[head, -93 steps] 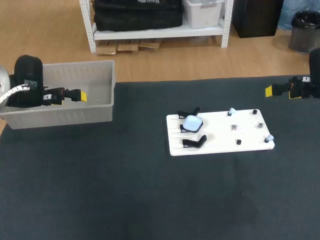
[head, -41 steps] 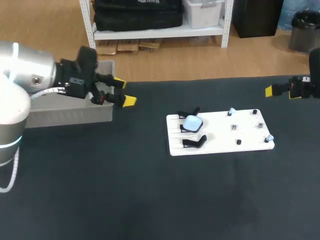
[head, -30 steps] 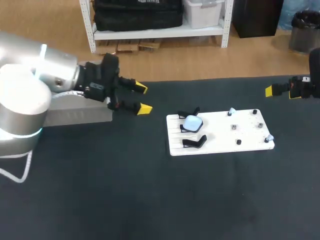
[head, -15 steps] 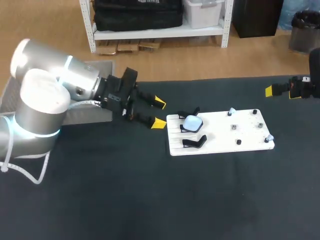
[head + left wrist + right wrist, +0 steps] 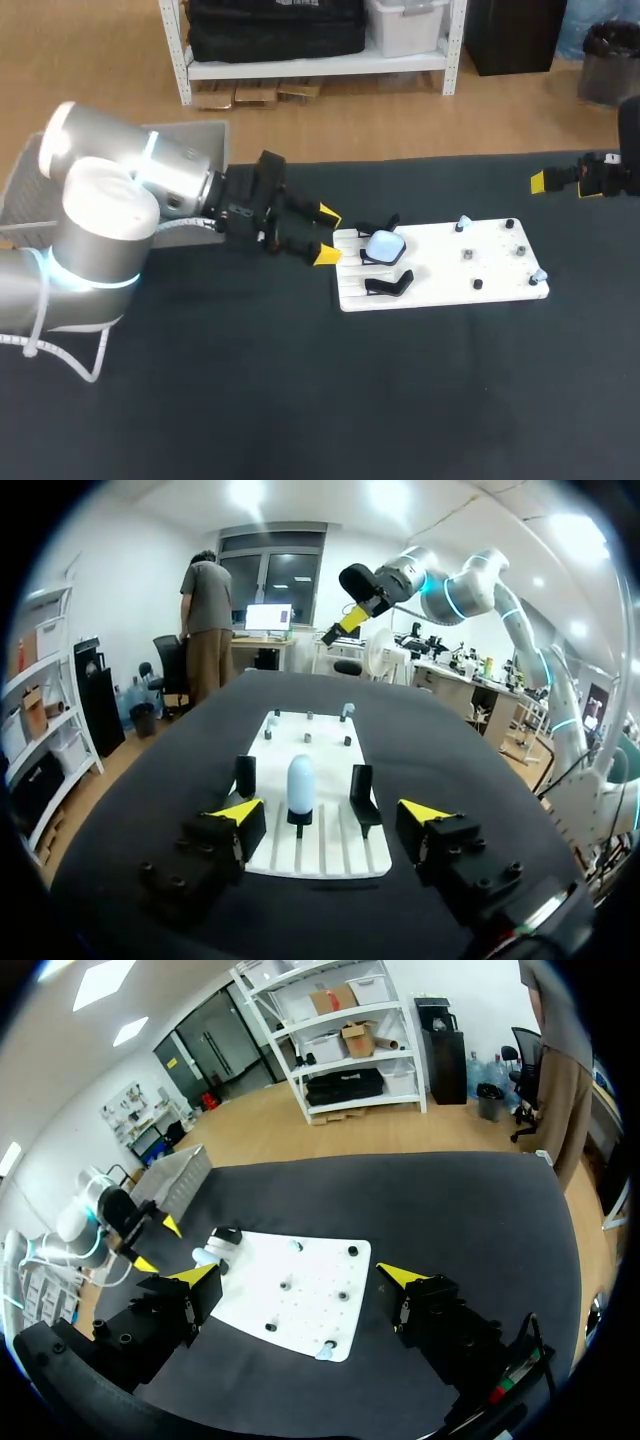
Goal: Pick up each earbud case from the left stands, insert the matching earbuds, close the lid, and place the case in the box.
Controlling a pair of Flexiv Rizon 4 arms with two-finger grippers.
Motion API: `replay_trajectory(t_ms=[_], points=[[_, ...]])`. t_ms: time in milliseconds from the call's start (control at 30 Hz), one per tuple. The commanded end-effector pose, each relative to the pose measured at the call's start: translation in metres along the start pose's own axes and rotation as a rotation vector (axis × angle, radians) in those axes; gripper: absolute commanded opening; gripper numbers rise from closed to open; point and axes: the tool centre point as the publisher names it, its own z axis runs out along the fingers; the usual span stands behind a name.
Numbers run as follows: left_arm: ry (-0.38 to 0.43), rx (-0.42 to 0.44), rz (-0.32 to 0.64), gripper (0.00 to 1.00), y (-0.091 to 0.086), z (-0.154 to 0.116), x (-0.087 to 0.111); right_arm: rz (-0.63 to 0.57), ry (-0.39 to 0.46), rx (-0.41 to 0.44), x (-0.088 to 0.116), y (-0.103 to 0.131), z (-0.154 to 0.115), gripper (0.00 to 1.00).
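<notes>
A light blue earbud case (image 5: 384,246) sits closed on the middle black stand at the left end of the white board (image 5: 440,268). Empty black stands (image 5: 388,285) flank it. Two pale earbuds (image 5: 463,222) lie on the board's right half, one at the far edge and one at the near right corner. My left gripper (image 5: 326,233) is open just left of the board, in line with the case and apart from it. In the left wrist view the case (image 5: 300,784) stands ahead of the open left gripper (image 5: 330,812). My right gripper (image 5: 298,1278) hangs open, far right and above the table.
A grey bin (image 5: 180,128) sits at the table's back left, behind my left arm. Small dark and metal pegs (image 5: 466,254) dot the board's right half. Dark table surface lies bare in front of the board.
My left arm has swung right from the grey bin to the board's left edge, its fingers now facing the case. The right arm has not moved.
</notes>
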Motion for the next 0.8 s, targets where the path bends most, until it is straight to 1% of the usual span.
replay_trajectory(t_ms=[33, 67, 133, 167, 200, 267, 300, 467, 567, 667, 767, 800], points=[[0.0, 0.017, 0.014, 0.72, 0.008, 0.011, 0.001, -0.001, 0.001, -0.004, 0.0, -0.001, 0.0, 1.0], [0.001, 0.021, 0.017, 0.68, 0.009, 0.012, 0.001, -0.001, 0.001, -0.004, 0.0, -0.001, 0.0, 1.0], [0.002, 0.029, 0.02, 0.65, 0.011, 0.016, 0.001, -0.001, 0.001, -0.004, 0.0, -0.001, 0.0, 1.0], [0.002, 0.03, 0.02, 0.61, 0.012, 0.017, 0.001, -0.001, 0.001, -0.004, 0.0, -0.001, 0.0, 1.0], [0.002, 0.031, 0.02, 0.6, 0.014, 0.019, 0.001, -0.001, 0.001, -0.004, 0.0, -0.001, 0.0, 1.0], [0.003, 0.038, 0.021, 0.53, 0.016, 0.023, 0.002, -0.001, 0.001, -0.004, 0.0, -0.001, 0.0, 1.0], [0.004, 0.041, 0.022, 0.52, 0.016, 0.024, 0.002, -0.001, 0.001, -0.004, 0.0, -0.001, 0.0, 1.0], [0.009, 0.058, 0.025, 0.52, 0.019, 0.032, 0.004, -0.001, 0.001, -0.004, 0.0, -0.001, 0.0, 1.0], [0.014, 0.069, 0.019, 0.58, 0.02, 0.036, 0.007, -0.001, 0.001, -0.004, 0.0, -0.001, 0.0, 1.0], [0.019, 0.075, 0.013, 0.57, 0.021, 0.041, 0.011, -0.001, 0.001, -0.004, 0.0, -0.001, 0.0, 1.0], [0.022, 0.077, 0.01, 0.53, 0.023, 0.045, 0.013, -0.001, 0.001, -0.004, 0.0, -0.001, 0.0, 1.0], [0.019, 0.073, 0.004, 0.49, 0.024, 0.046, 0.013, -0.001, 0.001, -0.004, 0.0, -0.001, 0.0, 1.0]])
